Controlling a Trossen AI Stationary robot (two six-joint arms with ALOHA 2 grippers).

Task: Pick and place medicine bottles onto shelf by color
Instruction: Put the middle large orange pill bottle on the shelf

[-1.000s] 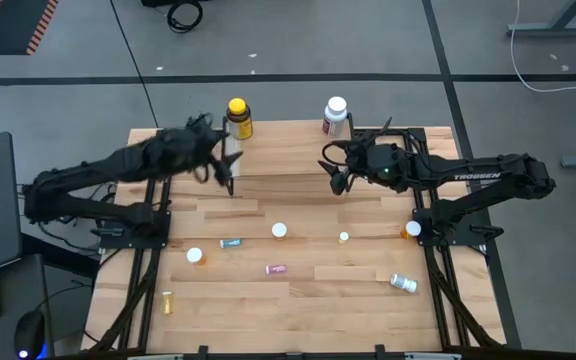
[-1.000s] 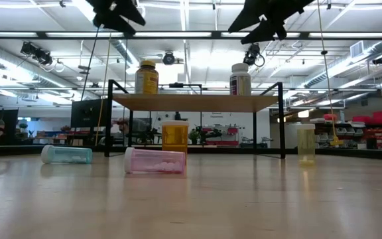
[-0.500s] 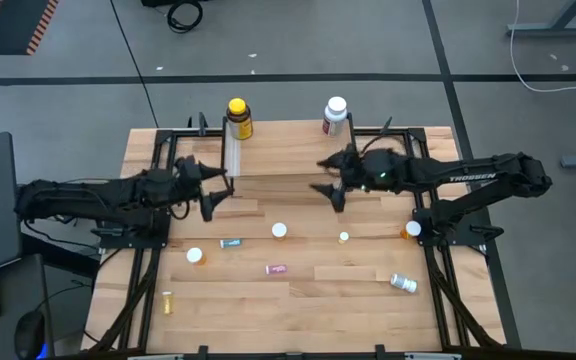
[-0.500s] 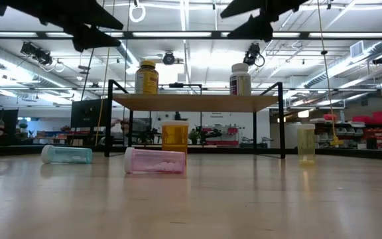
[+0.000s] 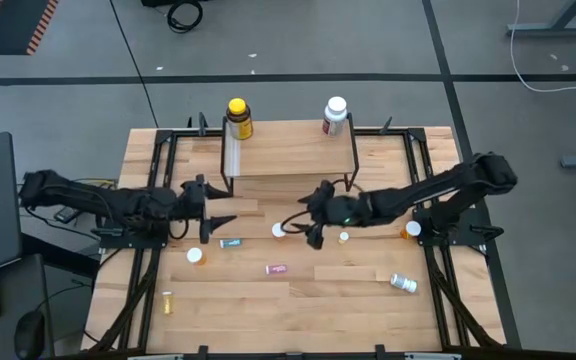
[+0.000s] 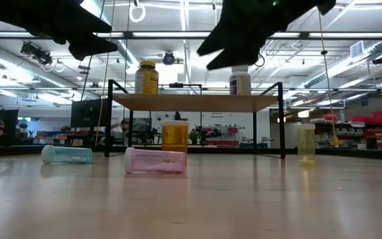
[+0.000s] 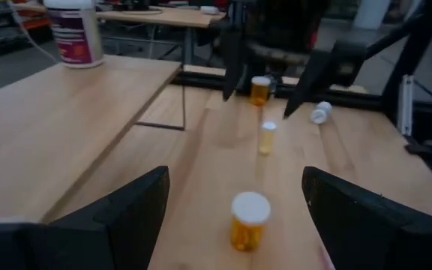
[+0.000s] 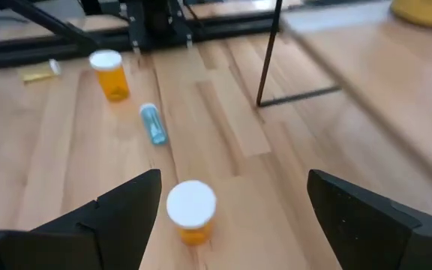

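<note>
Grippers, left [image 5: 214,221] & right [image 5: 303,228], dropped off shelf [image 5: 288,150] toward orange vial [image 5: 279,231], jaws wide.

Both end effectors lower (right [image 5: 301,229] farther)

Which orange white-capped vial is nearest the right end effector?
The orange vial standing mid-table, just ahead of the right end effector; the other orange vials stand out near the table's left and right sides.

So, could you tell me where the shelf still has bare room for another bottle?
The shelf plank is bare between the big yellow bottle at one back corner and the big white bottle at the other, and along its whole front. Neither spot is crowded.
</note>
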